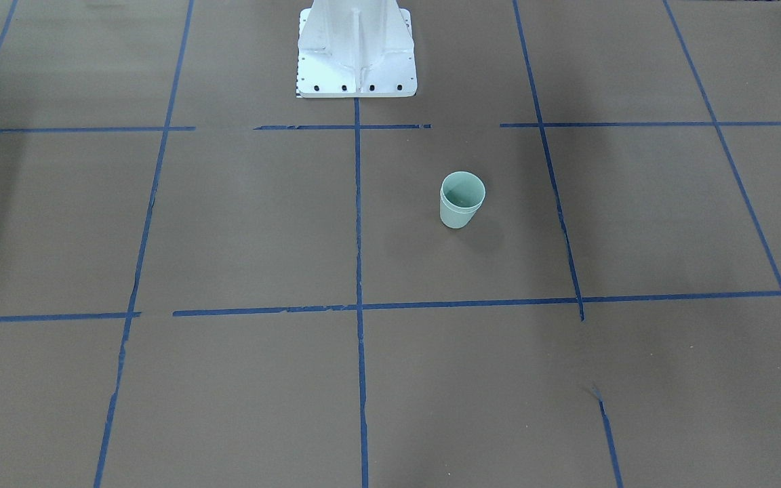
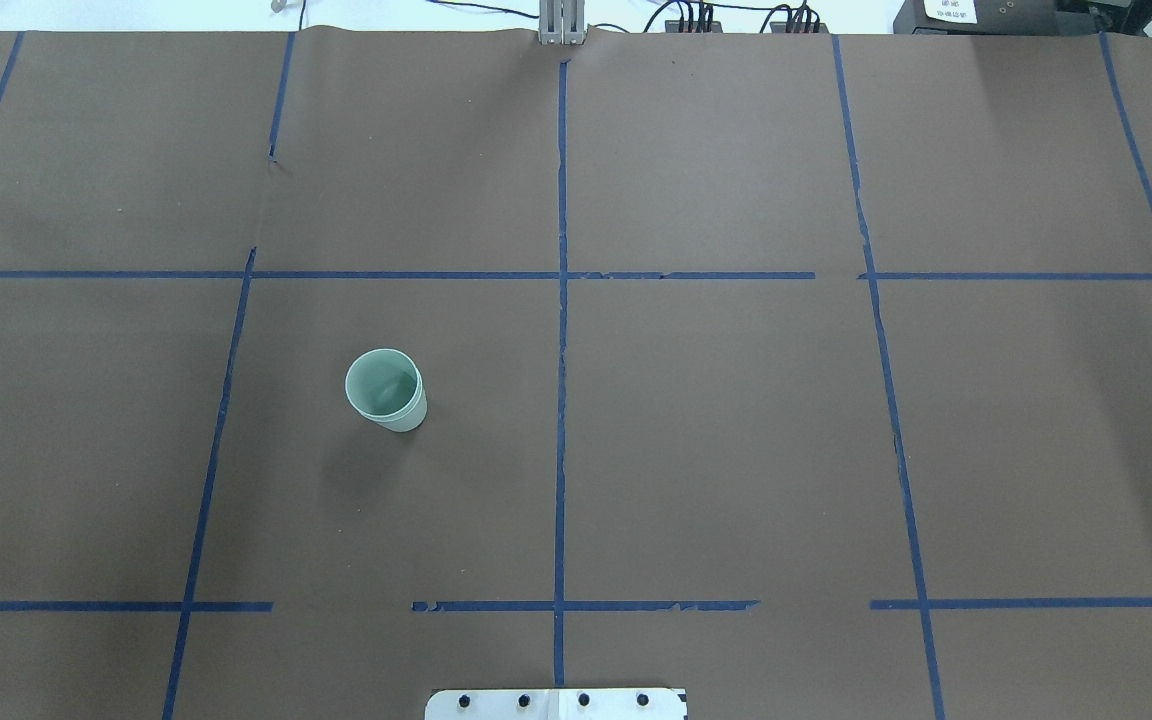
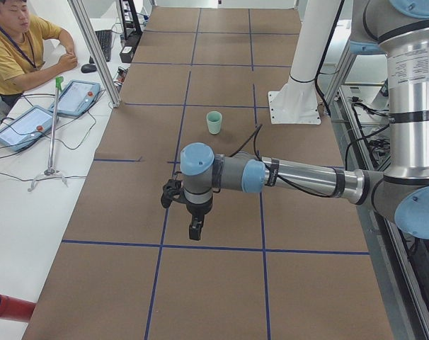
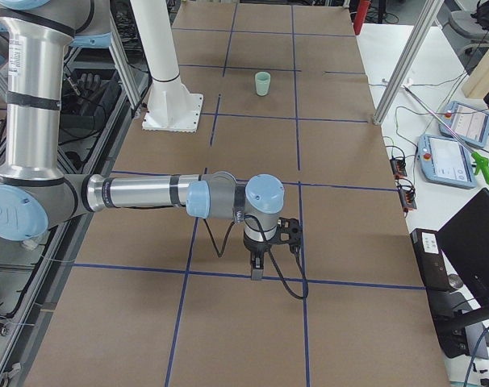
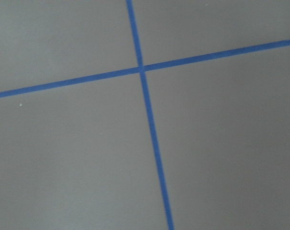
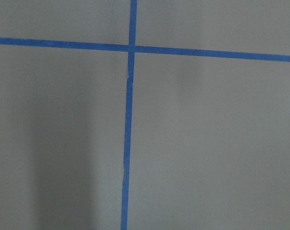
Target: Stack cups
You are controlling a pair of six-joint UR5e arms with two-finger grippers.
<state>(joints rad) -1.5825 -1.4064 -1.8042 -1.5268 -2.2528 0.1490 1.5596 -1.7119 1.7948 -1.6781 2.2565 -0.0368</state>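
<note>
The pale mint-green cups (image 1: 462,211) stand upright as one pile on the brown table cover, left of the centre line in the overhead view (image 2: 388,392). A second rim line shows just under the top rim, as of one cup nested in the other. No separate cup shows anywhere. The pile also shows in the left side view (image 3: 214,122) and the right side view (image 4: 262,83). My left gripper (image 3: 195,230) and my right gripper (image 4: 257,270) hang far from the cups, pointing down over the table's ends. I cannot tell whether they are open or shut.
The robot's white base plate (image 1: 356,85) stands at the table's robot side. Blue tape lines (image 2: 561,400) divide the brown cover into squares. An operator (image 3: 16,49) sits at a side desk with tablets (image 3: 23,126). Both wrist views show only brown cover and tape.
</note>
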